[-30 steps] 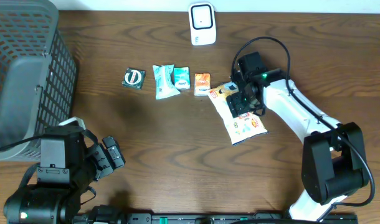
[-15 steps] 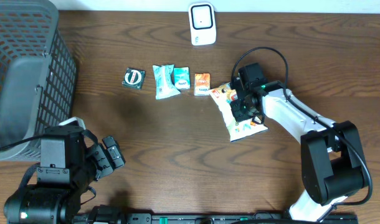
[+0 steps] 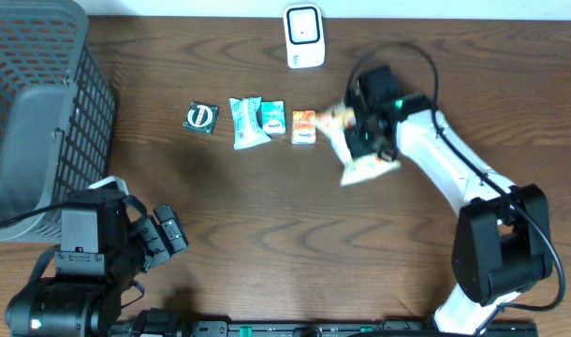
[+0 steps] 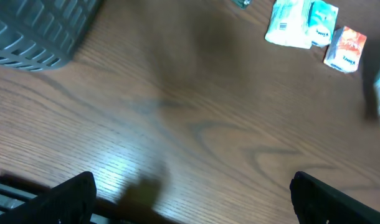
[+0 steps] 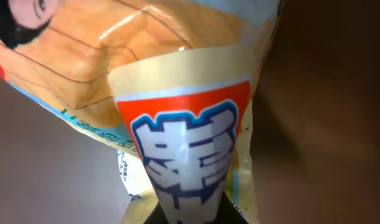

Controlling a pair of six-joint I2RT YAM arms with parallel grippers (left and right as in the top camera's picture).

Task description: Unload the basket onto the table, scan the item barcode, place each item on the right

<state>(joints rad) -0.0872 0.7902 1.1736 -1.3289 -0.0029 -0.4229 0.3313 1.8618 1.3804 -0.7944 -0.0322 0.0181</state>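
Observation:
The item is a crinkly snack bag with orange, red and white print. It is blurred, right of the row of small packets. My right gripper is shut on it. In the right wrist view the bag fills the frame, pinched to a narrow fold at my right gripper. No barcode shows. The white scanner stands at the table's back edge, left of and behind the bag. My left gripper stays open at the front left, its fingers wide apart over bare wood with nothing between them.
A black packet, two teal packets and a small orange packet lie in a row left of the bag. A dark mesh basket fills the left side. In the left wrist view the orange packet is at top right.
My right gripper went from open over the snack bag to shut on it. The bag shifted slightly toward the back and left and is now blurred. The left arm stayed still.

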